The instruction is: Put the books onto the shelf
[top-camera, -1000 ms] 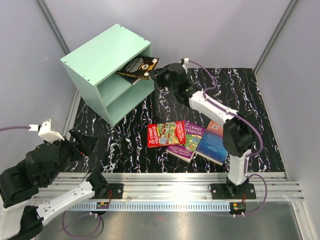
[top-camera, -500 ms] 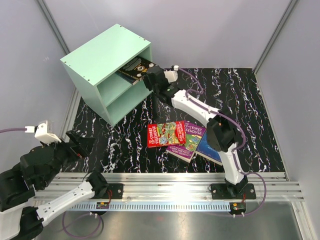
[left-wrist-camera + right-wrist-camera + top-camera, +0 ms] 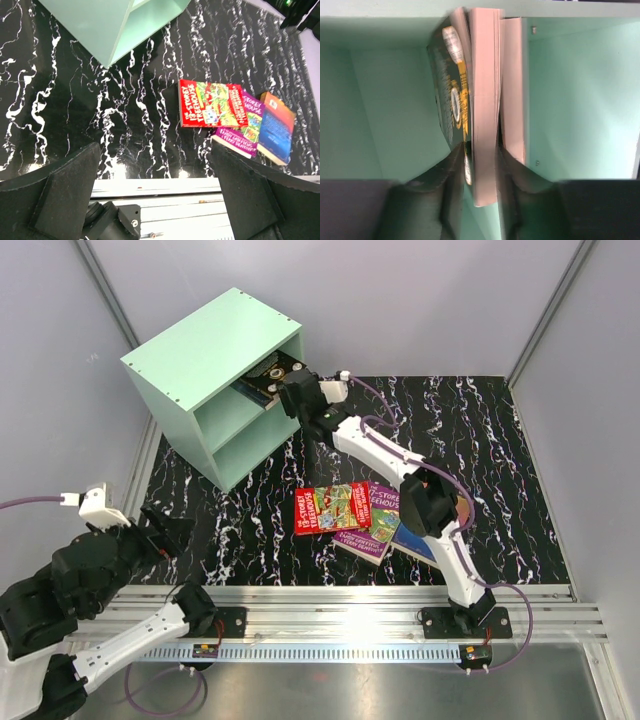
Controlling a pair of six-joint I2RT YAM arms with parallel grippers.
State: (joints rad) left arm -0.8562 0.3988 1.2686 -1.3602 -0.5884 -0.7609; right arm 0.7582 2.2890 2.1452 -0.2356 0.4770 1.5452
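Jaws of the right gripper (image 3: 480, 150) are straddling the near end of the dark book (image 3: 451, 100), one finger on each face; I cannot tell whether they are pinching or slackening. That book is sitting partly inside the upper compartment of the shelf (image 3: 205, 345), its near end poking out of the mouth. The left gripper (image 3: 155, 150) is hovering over the near-left surface (image 3: 250, 520), jaws spread wide around nothing. The red book (image 3: 212, 104), purple-and-green book (image 3: 240, 127) and blue book (image 3: 277, 127) are lying overlapped, well apart from the shelf. Judging by this, a later placement is finishing; next the book is needing a push deeper, a clean release and a straight retreat.
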